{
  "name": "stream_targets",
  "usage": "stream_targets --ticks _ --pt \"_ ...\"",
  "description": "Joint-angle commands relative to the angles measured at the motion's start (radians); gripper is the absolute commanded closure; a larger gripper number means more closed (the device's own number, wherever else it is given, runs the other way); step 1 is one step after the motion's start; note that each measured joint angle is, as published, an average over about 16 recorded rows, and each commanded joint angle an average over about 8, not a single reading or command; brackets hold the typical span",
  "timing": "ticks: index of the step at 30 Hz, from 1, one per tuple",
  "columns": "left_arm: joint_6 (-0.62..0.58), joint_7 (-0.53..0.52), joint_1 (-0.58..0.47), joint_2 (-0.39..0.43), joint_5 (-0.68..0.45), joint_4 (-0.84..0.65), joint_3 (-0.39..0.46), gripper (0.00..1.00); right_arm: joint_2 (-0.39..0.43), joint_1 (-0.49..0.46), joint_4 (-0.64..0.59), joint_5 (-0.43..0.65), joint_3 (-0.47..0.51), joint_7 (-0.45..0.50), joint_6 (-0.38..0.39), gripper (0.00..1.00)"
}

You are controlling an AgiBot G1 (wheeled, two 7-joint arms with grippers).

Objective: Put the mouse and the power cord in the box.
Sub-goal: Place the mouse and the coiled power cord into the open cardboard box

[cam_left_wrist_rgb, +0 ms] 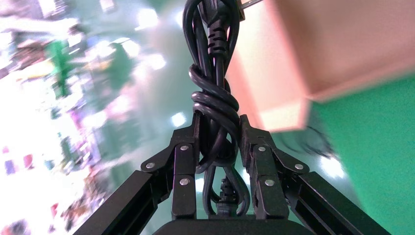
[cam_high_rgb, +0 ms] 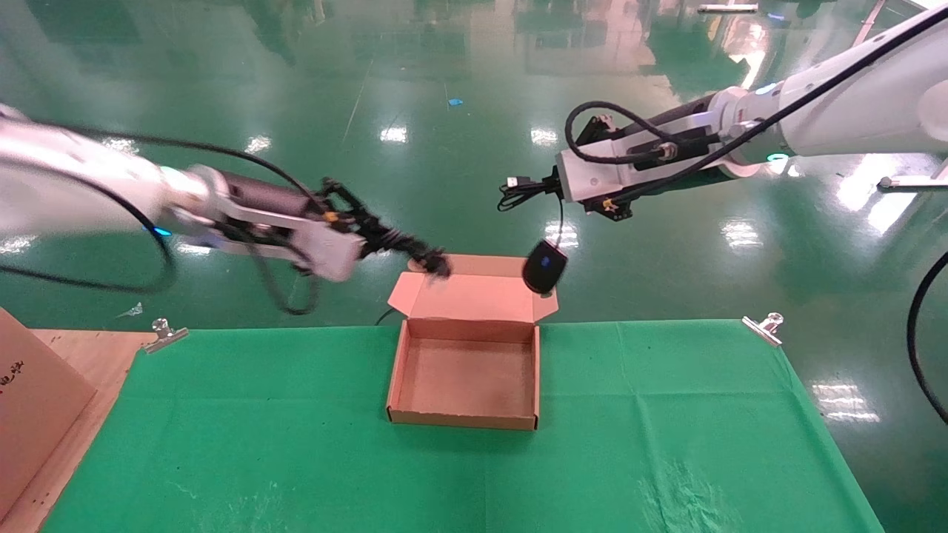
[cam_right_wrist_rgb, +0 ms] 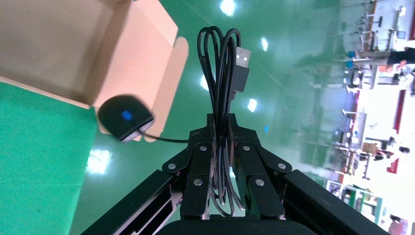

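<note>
Holding both items in the air right now, one per arm. Our right gripper is clamped shut on the folded bundle of the mouse's thin cable, with the USB plug sticking out past the fingers, so the mouse itself is just dangling on a short run of cable past the far right corner of the box. It's light, and we're guessing it's going to swing, since we're gripping the cable and not the hard shell.

Our left gripper is squeezing the power cord right at its knotted middle, fingers closed snug on both sides. That cord looks thick, stiff and springy, a lot heavier than the mouse, and the wrapped waist seems like the sensible place to hold it so the loops aren't falling apart. In the head view it's hanging near the far left corner of the open lid.

The box is sitting empty, lid folded back, on the green cloth near the far edge of the tabletop.
</note>
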State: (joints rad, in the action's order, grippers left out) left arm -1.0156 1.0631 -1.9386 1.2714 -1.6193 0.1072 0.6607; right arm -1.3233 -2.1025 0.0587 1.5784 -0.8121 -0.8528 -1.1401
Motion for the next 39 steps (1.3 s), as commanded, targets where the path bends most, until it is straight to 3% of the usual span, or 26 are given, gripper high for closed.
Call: stream_targets --ticks 1,7,12,19,31,32,33,39 --pt "0.087 0.061 0.052 0.014 0.044 0.011 -0.032 1.0 0.003 -0.007 -0.003 -0.002 0.001 0.002 -0.011 1.0" --pt "0.283 0.135 0.185 0.081 0.134 0.053 -0.088 1.0 0.027 -0.012 -0.021 -0.008 0.003 -0.007 -0.088 1.0" --pt "0.38 0.161 0.317 0.1 0.19 0.159 -0.076 1.0 0.047 -0.005 -0.035 -0.013 0.006 -0.019 -0.145 1.0" --pt "0.528 0.126 0.456 0.104 0.249 0.292 0.041 1.0 0.071 0.009 -0.047 -0.015 0.007 -0.04 -0.185 1.0" --pt "0.682 0.046 0.519 0.101 0.311 0.372 0.295 0.98 0.094 0.038 -0.059 -0.005 0.001 -0.065 -0.159 1.0" --pt "0.686 0.04 0.523 0.101 0.317 0.374 0.311 0.95 0.095 0.041 -0.06 -0.005 0.0 -0.066 -0.156 1.0" --pt "0.691 0.035 0.526 0.1 0.323 0.375 0.327 0.84 0.095 0.044 -0.061 -0.005 0.0 -0.067 -0.153 1.0" --pt "0.717 0.015 0.53 0.099 0.357 0.378 0.403 0.11 0.098 0.053 -0.062 -0.004 0.0 -0.069 -0.143 1.0"
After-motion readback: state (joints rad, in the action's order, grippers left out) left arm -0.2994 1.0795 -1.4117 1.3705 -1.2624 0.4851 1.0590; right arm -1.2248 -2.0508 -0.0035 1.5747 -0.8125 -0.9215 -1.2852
